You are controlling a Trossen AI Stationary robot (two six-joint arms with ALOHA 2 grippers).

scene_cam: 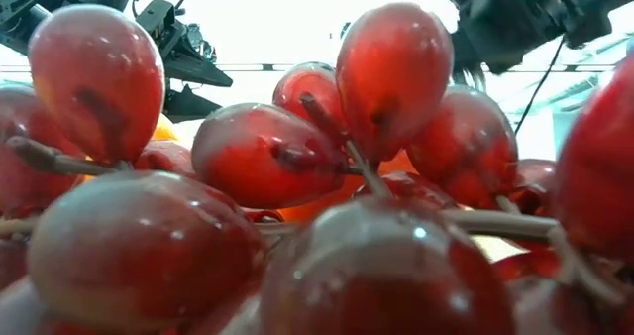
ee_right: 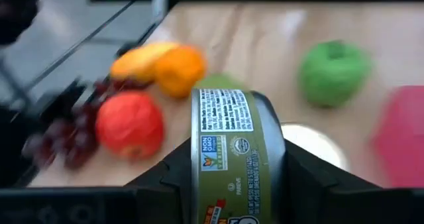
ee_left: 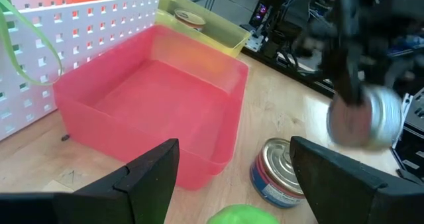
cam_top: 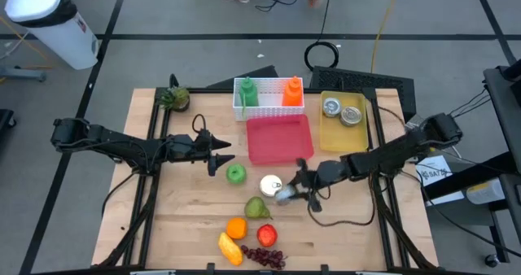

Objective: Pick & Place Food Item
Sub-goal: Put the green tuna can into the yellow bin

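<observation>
Centrally, the right gripper (cam_top: 291, 192) clamps one can (ee_right: 230, 156) above the table (cam_top: 187, 226), beside a second can (cam_top: 270, 184) standing there. Two more cans (cam_top: 343, 111) lie in the yellow bin (cam_top: 326, 134); the red bin (cam_top: 279, 140) holds nothing. One green apple (cam_top: 236, 174) sits just beside the left gripper (cam_top: 220, 156), whose fingers stand apart, empty. One pear (cam_top: 257, 207), one orange (cam_top: 236, 227), one red apple (cam_top: 266, 235) and one grape bunch (cam_top: 264, 256) cluster nearby.

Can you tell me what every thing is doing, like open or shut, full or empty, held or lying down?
Right gripper: jaws shut on olive-labelled tin can, lifted.
Left gripper: jaws open, empty.
Red plastic bin: empty.
Yellow plastic bin: holds two tins.
Blue-labelled tin can: standing on table.
Green apple: lying on table.
</observation>
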